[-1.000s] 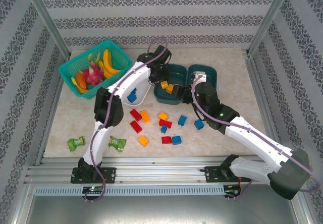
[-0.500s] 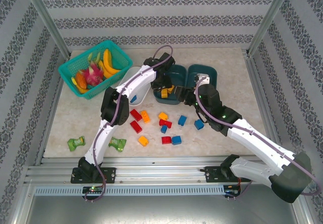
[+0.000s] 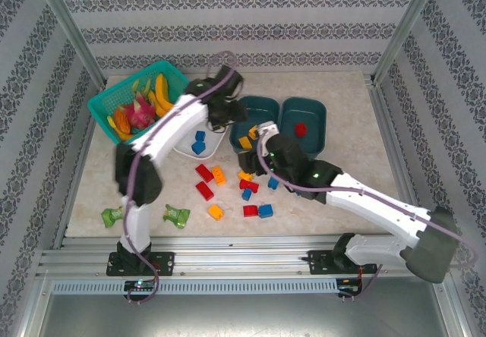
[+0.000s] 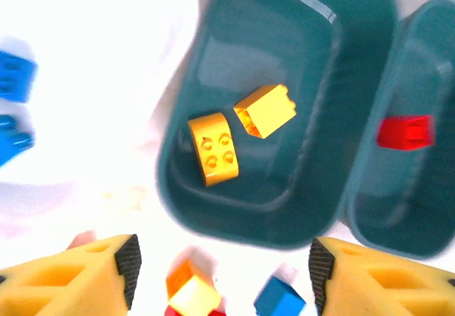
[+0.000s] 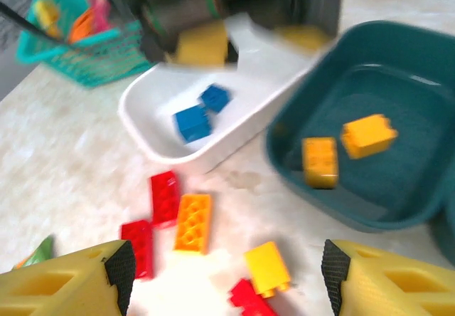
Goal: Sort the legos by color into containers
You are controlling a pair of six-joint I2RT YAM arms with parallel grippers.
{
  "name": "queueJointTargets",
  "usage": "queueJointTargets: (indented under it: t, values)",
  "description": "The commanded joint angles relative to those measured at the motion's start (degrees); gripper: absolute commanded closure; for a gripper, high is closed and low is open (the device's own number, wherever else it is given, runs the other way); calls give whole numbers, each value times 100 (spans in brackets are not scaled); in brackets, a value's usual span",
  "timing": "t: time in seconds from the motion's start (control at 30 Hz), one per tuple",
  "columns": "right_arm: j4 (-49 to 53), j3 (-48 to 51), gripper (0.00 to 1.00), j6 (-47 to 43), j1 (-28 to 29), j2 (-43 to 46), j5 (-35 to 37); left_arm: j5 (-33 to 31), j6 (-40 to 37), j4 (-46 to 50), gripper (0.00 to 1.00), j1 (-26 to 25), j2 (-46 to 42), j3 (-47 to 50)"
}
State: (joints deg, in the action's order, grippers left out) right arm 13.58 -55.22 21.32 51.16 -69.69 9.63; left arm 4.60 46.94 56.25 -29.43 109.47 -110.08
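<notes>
1. The left jaws were seen spread wide and empty over the near rim of the middle teal tub [image 4: 284,60], in which two orange-yellow bricks [image 4: 213,149] lay.
2. The right jaws were likewise wide apart, with nothing between them, above loose bricks on the worktop [image 3: 349,155] just near of that tub.
3. Two blue bricks [image 5: 192,122] were lodged in the white tub [image 5: 153,141] at the left, and one red brick [image 4: 404,132] in the right teal tub [image 4: 419,67].
4. About ten bricks remained unsorted on the worktop, several touching.
5. A collision was judged possible, the left arm [image 3: 171,128] and right arm [image 3: 357,196] being crowded around one tub.
6. A neighbour could be pinched or shoved along with the yellow brick [image 5: 266,266], since a red one lay against it.
7. The orange brick [image 5: 193,222] could be misjudged as red and so misplaced.
</notes>
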Motion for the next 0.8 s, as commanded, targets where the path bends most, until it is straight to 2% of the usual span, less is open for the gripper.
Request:
queueJointTargets:
  t: [0.0, 0.07, 0.13, 0.2, 0.33, 0.43, 0.6, 0.77]
  values:
    - [292, -483, 29, -257, 341, -710, -508, -80, 210, -370, 31, 504, -1699, 1593]
    - [600, -909, 29, -48, 440, -1255, -820, -17, 108, -574, 27, 754, -2790, 2706]
    - [1118, -1497, 29, 155, 495, -1922, -1172, -97, -148, -724, 15, 905, -4052, 3786]
    - [1672, -2069, 30, 202, 567, -2573, -1346, -83, -313, -809, 8, 993, -5287, 4662]
    - [2444, -2979, 30, 130, 767, -3641, -1308, 524, -293, -780, 4, 1013, -7255, 5751]
    - [2770, -3459, 30, 233, 812, -4207, -1315, 876, -209, -392, 2, 1016, -8043, 6226]
    - [3053, -4052, 31, 370, 884, -4901, -1323, 827, 5, 169, 1, 1017, -8969, 6596]
    - [3328, -4478, 35, 466, 966, -5475, -1238, 887, 130, 461, 1, 1011, -9270, 6672]
